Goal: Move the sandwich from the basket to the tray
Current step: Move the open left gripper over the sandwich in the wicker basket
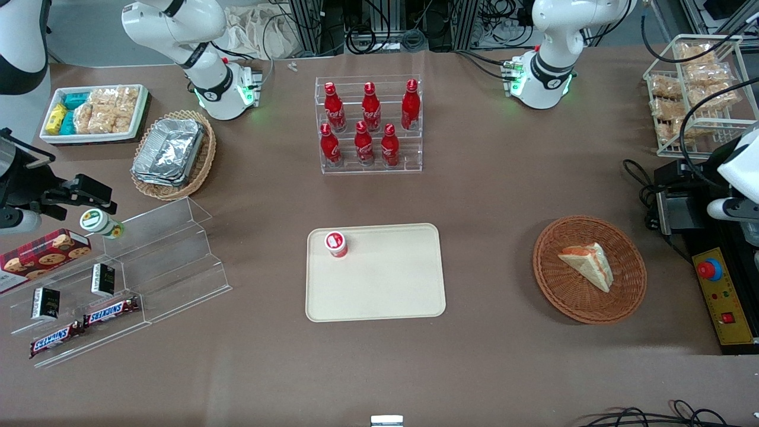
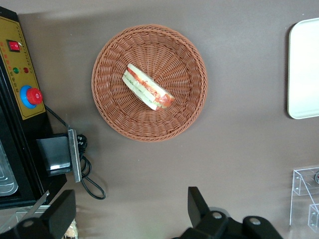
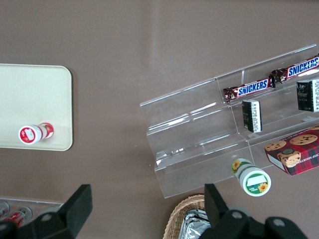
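- gripper (image 2: 130, 214) spread wide, empty, high above bare table beside basket (image 2: 107, 114)
- sandwich (image 2: 148, 87) in basket, long axis 10-to-4 o'clock
- tray (image 1: 379, 296) well apart

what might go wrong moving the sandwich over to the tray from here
The tool is open, off to the side of the basket, not over the sandwich. The sandwich is a layered wedge lying in the basket, so a squeeze may crush it or split its layers. The basket is light and may shift when the tool presses in. A small red-capped cup stands on the tray, so a drop near it may knock it over.
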Controlling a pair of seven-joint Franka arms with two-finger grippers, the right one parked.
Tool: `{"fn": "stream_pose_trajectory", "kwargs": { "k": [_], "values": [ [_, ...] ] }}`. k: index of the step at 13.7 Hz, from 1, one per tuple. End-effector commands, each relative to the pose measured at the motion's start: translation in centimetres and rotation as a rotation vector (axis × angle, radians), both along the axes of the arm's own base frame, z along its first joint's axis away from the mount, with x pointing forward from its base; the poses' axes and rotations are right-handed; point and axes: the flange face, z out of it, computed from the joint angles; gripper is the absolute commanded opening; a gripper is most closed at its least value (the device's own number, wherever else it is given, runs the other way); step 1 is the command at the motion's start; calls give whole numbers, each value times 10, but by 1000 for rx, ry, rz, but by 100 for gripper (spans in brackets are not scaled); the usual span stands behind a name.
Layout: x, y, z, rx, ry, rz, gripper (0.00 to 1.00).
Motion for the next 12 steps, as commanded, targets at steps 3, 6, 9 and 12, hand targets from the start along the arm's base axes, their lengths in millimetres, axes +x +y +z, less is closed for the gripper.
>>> {"fn": "stream_pose_trajectory", "kwargs": {
  "k": [3, 6, 9, 12],
  "values": [
    [9, -1, -9, 13, 32, -1, 100],
    [11, -4, -36, 14, 38, 111, 100],
    [1, -8, -98, 47, -33, 415, 100],
    [2, -7, -157, 62, -37, 654, 100]
  ]
}}
